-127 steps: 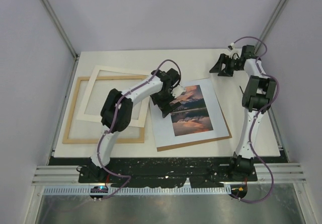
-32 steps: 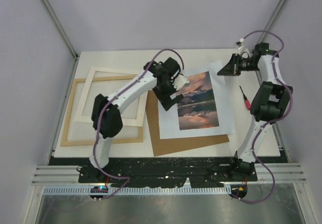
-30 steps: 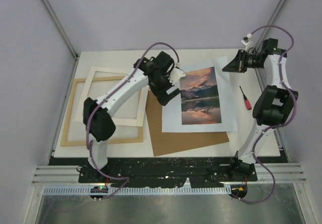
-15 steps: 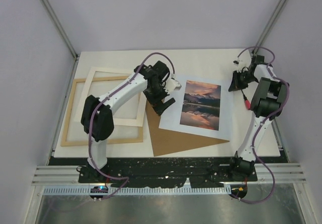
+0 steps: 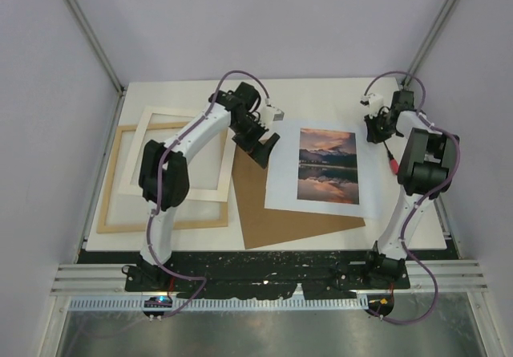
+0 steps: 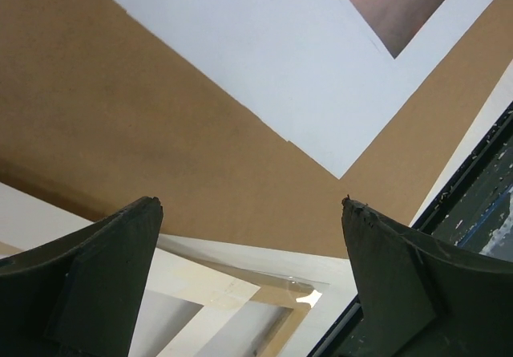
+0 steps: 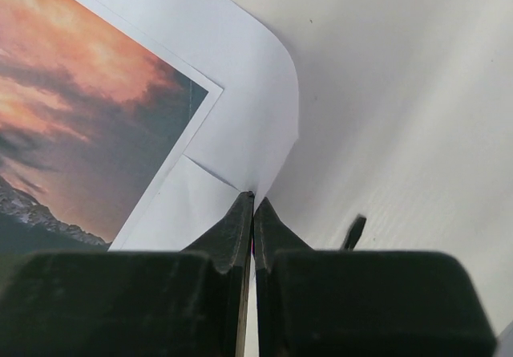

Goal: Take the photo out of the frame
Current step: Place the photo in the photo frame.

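Observation:
The photo (image 5: 327,168), a white sheet with a sunset lake print, lies flat at centre right, partly over a loose brown board (image 5: 268,217). My right gripper (image 5: 374,131) is shut on the photo's far right corner. In the right wrist view the right gripper (image 7: 253,198) pinches the creased white margin of the photo (image 7: 240,108). My left gripper (image 5: 261,143) hovers open just left of the photo. The left wrist view has the left gripper (image 6: 249,204) open above the board (image 6: 120,132), with nothing between its fingers. The light-wood frame (image 5: 160,224) lies at the left.
A cream mat border (image 5: 138,152) rests askew on the frame. A red-handled screwdriver (image 5: 393,162) lies just right of the photo, and its tip (image 7: 353,231) shows beside my right fingers. The table's right edge is close to the right arm.
The right gripper has drawn the photo's corner to the right and the sheet has swung upright over the board. The left gripper has risen off the photo.

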Robot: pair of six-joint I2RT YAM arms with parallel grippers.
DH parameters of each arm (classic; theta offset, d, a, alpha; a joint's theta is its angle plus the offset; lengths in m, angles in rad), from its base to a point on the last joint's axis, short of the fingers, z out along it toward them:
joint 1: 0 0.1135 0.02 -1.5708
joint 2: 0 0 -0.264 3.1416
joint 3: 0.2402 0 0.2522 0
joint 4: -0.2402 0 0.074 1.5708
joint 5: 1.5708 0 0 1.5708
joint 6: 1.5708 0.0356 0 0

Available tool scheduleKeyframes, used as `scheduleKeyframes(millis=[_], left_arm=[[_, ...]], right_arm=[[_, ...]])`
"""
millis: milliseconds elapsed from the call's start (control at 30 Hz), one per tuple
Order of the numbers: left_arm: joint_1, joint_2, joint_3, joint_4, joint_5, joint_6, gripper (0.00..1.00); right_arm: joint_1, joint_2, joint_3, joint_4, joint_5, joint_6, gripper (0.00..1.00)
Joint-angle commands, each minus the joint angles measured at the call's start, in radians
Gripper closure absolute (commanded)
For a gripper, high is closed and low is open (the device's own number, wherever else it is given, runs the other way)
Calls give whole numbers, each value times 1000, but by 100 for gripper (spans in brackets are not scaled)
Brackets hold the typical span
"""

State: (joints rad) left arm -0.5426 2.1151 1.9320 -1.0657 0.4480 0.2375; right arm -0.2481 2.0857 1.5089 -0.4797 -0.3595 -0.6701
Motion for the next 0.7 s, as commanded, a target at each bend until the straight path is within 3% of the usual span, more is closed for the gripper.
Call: scheduleKeyframes(millis=[0, 400, 667], left_arm=[[-20, -20, -25, 27, 46, -15, 0], [-80, -13, -103, 26, -34, 22, 0], [-114, -69, -191, 49, -57, 56, 0]], right_arm=[[52, -81, -44, 139, 28, -60, 92], [156, -72, -96, 358, 233, -135, 92], [156, -105, -140, 389, 297, -174, 82]])
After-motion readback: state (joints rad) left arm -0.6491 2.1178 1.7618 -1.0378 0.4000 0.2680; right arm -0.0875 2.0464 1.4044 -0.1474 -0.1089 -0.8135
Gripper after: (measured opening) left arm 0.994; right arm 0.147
